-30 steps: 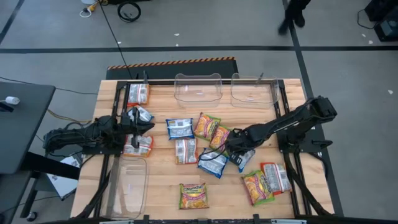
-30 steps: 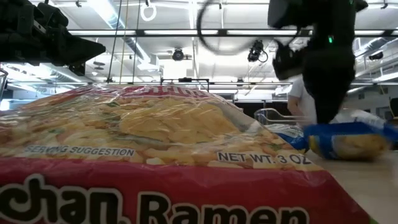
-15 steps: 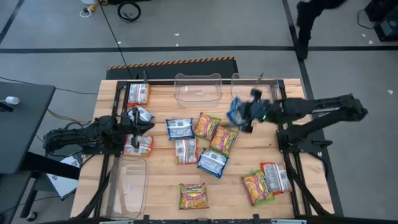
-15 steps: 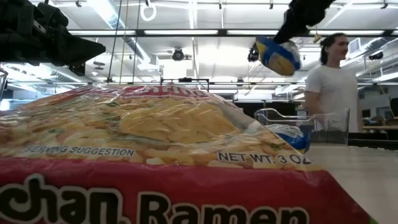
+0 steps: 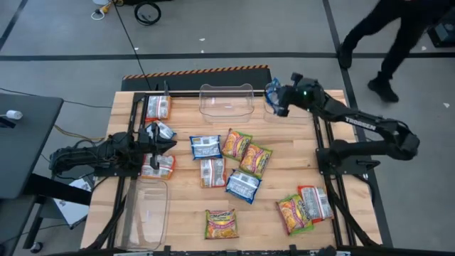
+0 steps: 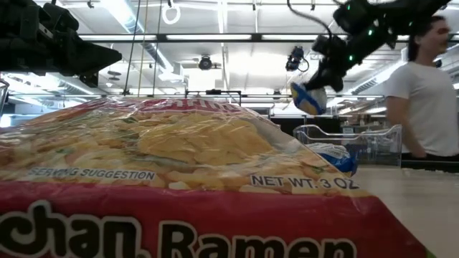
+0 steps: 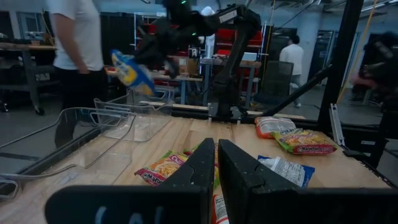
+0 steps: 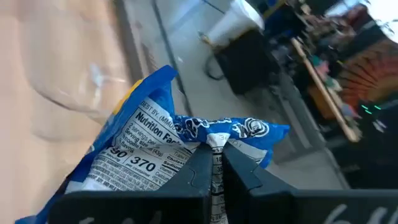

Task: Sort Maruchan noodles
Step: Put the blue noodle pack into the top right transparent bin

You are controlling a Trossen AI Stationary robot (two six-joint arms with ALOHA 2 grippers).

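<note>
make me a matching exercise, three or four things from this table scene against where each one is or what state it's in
Things:
1. blue packet
2. left end effector
3. yellow-green packet
4. long clear tub

Places or states:
A. lying alone at the table's near edge
B. held up over the far right clear tub
C. waiting at the table's left side
D. empty, at the near left corner

Pairs: 1-B, 2-C, 3-A, 4-D

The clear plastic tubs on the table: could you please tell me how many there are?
3. Two sit side by side at the far edge, the left tub and the right tub, over which the right end effector holds a blue packet; the third tub lies near-left.
</note>
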